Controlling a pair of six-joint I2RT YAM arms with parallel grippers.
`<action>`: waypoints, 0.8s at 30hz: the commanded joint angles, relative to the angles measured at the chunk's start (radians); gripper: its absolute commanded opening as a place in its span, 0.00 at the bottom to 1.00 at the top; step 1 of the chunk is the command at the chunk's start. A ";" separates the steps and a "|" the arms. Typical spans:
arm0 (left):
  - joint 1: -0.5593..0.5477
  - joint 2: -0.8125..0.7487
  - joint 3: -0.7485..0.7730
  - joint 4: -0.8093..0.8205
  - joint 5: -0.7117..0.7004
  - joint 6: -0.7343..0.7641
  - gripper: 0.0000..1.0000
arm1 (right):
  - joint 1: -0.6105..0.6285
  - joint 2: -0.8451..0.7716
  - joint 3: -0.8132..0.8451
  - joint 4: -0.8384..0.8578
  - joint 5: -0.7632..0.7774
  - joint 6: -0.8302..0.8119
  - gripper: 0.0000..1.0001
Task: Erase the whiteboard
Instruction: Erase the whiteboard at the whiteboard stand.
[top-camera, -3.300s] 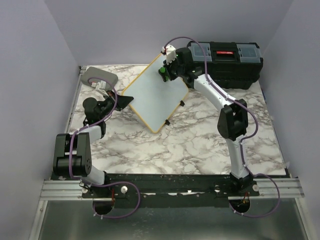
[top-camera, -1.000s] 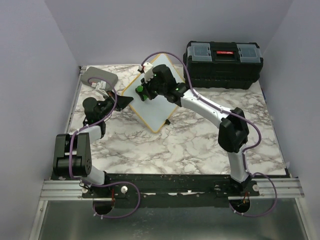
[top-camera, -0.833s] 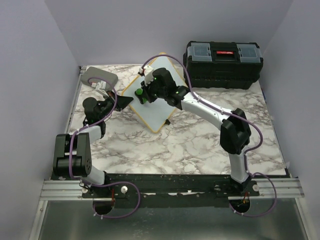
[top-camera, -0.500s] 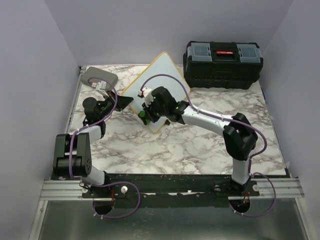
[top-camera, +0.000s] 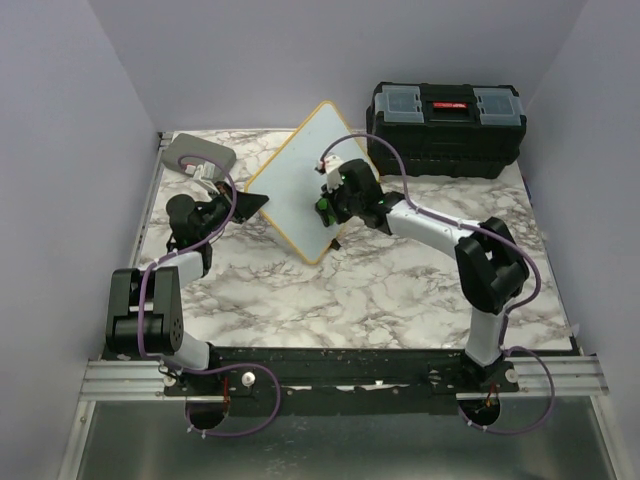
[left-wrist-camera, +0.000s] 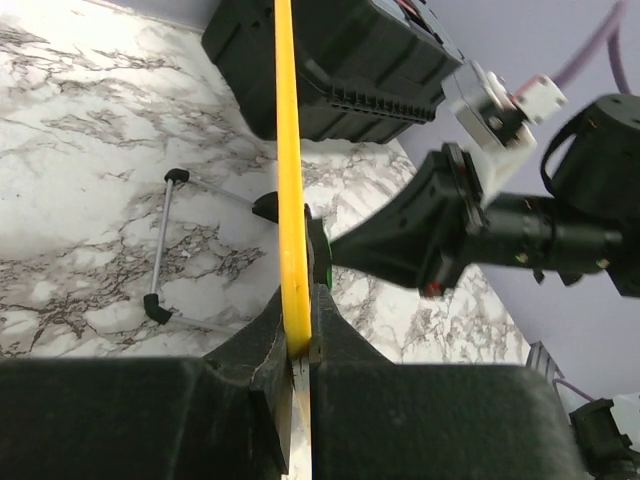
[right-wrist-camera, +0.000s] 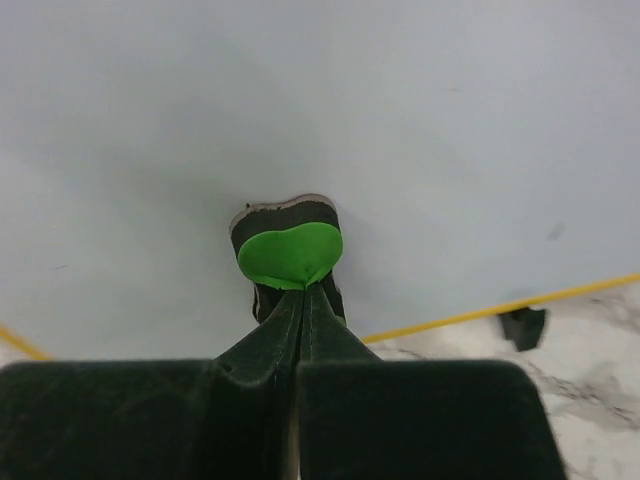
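- Sweeping the right gripper (top-camera: 325, 207) across the board over the last half second, from the near-left edge to the near-right edge of the whiteboard (top-camera: 300, 165).
- Pinching a small green eraser (right-wrist-camera: 289, 253) between fingers pressed tight together, and pushing its felt face flat against the white surface.
- Clamping the left gripper (top-camera: 243, 203) hard on the board's left corner, biting the thin yellow-wood frame (left-wrist-camera: 290, 200) and steadying it against the wiping.
- Propping the board as a tilted diamond toward the far edge of the table (top-camera: 400, 290), a little left of the middle, with a thin wire stand (left-wrist-camera: 160, 250) on black feet showing behind it.
- Leaving a black toolbox (top-camera: 447, 125) just beyond at the far right corner and a grey case (top-camera: 200, 155) at the far left corner.
- Finding almost nothing left to wipe in the right wrist view: only a faint speck (right-wrist-camera: 553, 232) near the frame.
- Judging the board light, stiff and slick, likely to skid or tip under a sideways push; taking hold best at the frame edge, as is being done, never on the writing face.
- Judging the eraser small and soft-faced, calling for even, modest pressure.
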 joint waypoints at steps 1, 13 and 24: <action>-0.029 -0.032 -0.001 0.014 0.128 0.009 0.00 | -0.088 0.064 0.006 0.081 0.126 -0.040 0.01; -0.029 -0.025 0.008 0.009 0.132 0.011 0.00 | -0.239 0.241 0.208 0.137 0.099 -0.031 0.01; -0.029 -0.016 0.012 0.014 0.132 0.007 0.00 | -0.257 0.320 0.411 0.112 -0.103 -0.020 0.01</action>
